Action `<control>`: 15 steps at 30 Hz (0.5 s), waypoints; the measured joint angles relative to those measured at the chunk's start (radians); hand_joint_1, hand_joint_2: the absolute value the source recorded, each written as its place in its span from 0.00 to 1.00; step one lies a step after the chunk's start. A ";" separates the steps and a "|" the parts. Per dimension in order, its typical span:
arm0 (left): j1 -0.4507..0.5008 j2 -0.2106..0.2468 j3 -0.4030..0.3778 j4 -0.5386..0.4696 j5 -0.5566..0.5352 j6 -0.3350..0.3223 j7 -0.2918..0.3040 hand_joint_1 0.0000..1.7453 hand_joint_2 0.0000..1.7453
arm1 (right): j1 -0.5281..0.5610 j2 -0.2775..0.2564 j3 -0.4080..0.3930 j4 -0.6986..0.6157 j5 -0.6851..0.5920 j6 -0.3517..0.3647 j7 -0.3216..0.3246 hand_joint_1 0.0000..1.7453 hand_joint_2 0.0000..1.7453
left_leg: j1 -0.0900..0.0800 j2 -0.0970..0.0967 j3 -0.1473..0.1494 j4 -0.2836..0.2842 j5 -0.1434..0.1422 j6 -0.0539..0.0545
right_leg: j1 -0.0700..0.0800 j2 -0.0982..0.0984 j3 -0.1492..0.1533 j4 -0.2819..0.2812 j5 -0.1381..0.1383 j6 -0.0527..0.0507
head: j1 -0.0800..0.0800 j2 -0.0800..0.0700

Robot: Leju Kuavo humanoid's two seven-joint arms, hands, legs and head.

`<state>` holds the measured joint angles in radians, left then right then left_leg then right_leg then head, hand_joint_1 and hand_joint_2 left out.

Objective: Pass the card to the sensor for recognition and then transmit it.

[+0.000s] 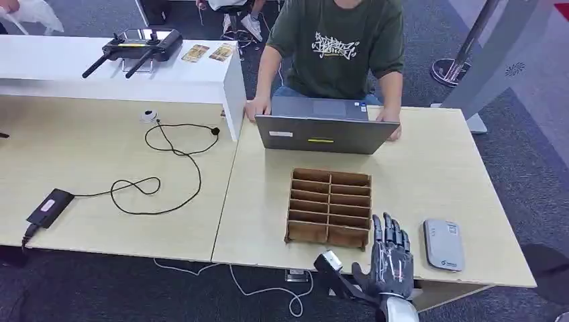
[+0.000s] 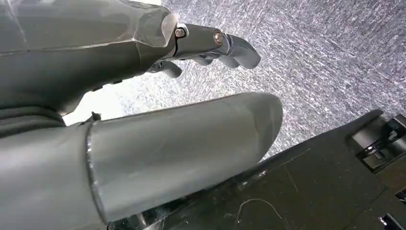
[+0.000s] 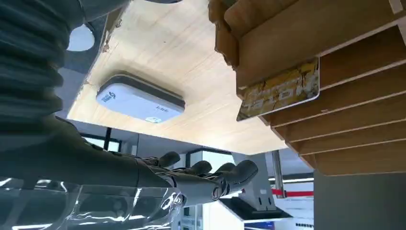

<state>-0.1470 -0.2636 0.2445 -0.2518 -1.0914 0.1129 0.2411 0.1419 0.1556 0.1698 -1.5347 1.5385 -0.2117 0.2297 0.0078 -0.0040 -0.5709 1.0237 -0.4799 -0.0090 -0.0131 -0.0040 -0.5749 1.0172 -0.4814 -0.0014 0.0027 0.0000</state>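
One card rack (image 1: 329, 208), one sensor (image 1: 443, 244), one laptop (image 1: 325, 132), two cards (image 1: 209, 52) on the shelf.

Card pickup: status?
Right hand open, empty, at the table edge between brown slotted cardboard rack and grey flat card sensor. Left hand hanging over carpet. Yellow patterned card in the rack, untouched. Path unobstructed.
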 joint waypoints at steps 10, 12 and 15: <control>0.000 0.000 0.000 0.000 0.005 0.000 -0.001 0.00 0.00 | -0.016 0.000 0.017 0.016 0.000 -0.002 0.012 0.00 1.00 | 0.000 0.000 0.000 0.000 0.000 0.000 | 0.000 0.000 0.000 0.000 0.000 0.000 | 0.000 0.000; 0.000 0.000 0.000 0.000 0.002 -0.005 -0.002 0.00 0.00 | -0.021 0.000 0.025 0.016 0.000 -0.014 0.000 0.00 1.00 | 0.000 0.000 0.000 0.000 0.000 0.000 | 0.000 0.000 0.000 0.000 0.000 0.000 | 0.000 0.000; 0.000 0.000 -0.002 0.000 -0.001 -0.008 -0.003 0.00 0.00 | -0.031 0.000 0.040 0.017 0.000 -0.030 -0.010 0.00 1.00 | 0.000 0.000 0.000 0.000 0.000 0.000 | 0.000 0.000 0.000 0.000 0.000 0.000 | 0.000 0.000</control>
<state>-0.1473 -0.2636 0.2422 -0.2518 -1.0925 0.1045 0.2380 0.1106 0.1553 0.2098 -1.5179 1.5389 -0.2415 0.2197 0.0079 -0.0039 -0.5710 1.0237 -0.4799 -0.0091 -0.0130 -0.0040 -0.5750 1.0172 -0.4814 -0.0014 0.0027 0.0000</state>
